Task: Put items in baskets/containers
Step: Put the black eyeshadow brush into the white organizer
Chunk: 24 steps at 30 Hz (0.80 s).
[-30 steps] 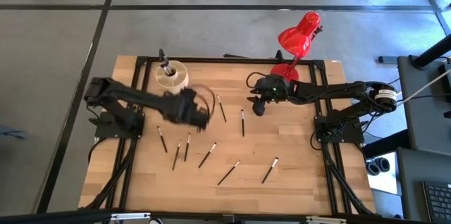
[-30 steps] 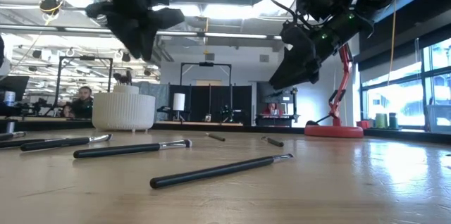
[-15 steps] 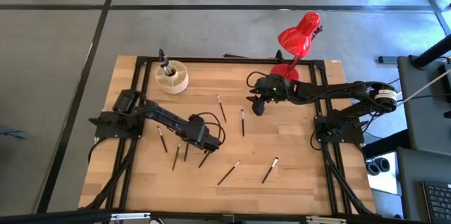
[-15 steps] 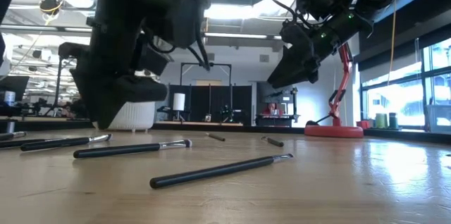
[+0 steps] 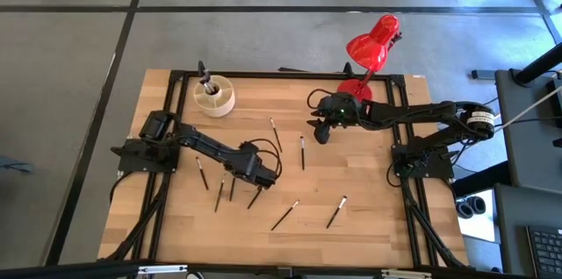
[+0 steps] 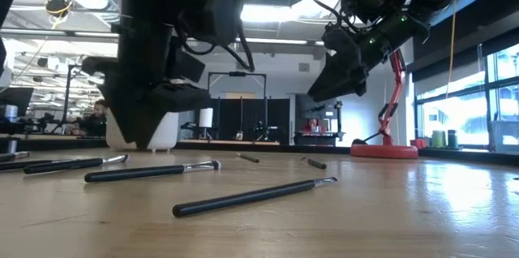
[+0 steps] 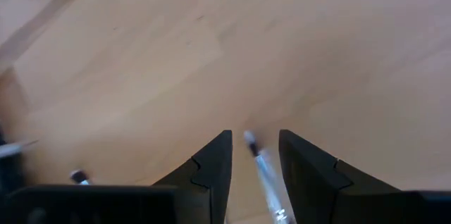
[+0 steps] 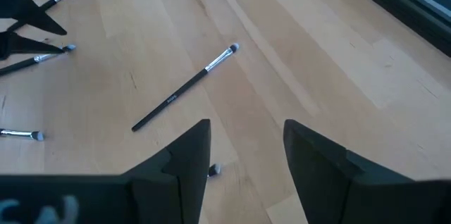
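Several thin dark makeup brushes [image 5: 284, 215] lie flat on the wooden table. A cream round organiser [image 5: 214, 96] stands near the far left corner with one brush [image 5: 204, 75] upright in it. My left gripper [image 5: 266, 175] is low over the table's middle. It is open, with its fingers on either side of the pale-tipped end of one brush [image 7: 259, 164]. I cannot tell whether they touch it. My right gripper [image 5: 321, 132] hangs open and high above the table [image 6: 340, 67] near the lamp, with a brush [image 8: 187, 86] lying below it.
A red desk lamp [image 5: 372, 44] stands at the far edge right of centre, its base [image 6: 384, 150] on the table. Three brushes [image 5: 219, 191] lie close to the left arm's forearm. Bare wood [image 5: 369, 200] stretches along the near right side. A person [image 6: 96, 113] sits far behind the table.
My left gripper has swung from near the organiser toward the near edge and the right, and dropped down close to the table over a brush's tip. In the last half second it has barely moved. The brushes lie as before.
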Tool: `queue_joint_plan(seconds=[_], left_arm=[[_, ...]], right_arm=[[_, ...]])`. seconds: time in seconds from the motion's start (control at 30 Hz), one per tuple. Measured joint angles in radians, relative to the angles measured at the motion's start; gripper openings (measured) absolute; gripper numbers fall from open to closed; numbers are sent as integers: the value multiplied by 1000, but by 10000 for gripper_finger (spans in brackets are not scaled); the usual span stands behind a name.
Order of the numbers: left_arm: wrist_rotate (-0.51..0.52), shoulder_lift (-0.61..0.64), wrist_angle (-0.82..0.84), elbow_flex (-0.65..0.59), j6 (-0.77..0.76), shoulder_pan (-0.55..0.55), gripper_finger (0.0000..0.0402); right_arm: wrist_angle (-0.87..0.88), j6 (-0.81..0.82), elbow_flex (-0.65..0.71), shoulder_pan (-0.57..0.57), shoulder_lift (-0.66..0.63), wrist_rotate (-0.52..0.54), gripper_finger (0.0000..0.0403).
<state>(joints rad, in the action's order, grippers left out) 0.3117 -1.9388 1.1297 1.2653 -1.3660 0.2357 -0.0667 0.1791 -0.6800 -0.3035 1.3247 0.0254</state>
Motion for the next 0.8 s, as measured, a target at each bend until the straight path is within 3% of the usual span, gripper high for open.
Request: queue_joint_plan(seconds=[0.3, 0.53, 0.8], left_arm=[[-13, 0, -2, -4, 3, -22, 113], [2, 7, -120, -116, -63, 1, 113], [-17, 4, -121, -123, -65, 27, 97]], right_arm=[[23, -3, 0, 0, 0, 0, 179], [42, -2, 0, 0, 0, 0, 179], [33, 26, 0, 0, 0, 0, 179]])
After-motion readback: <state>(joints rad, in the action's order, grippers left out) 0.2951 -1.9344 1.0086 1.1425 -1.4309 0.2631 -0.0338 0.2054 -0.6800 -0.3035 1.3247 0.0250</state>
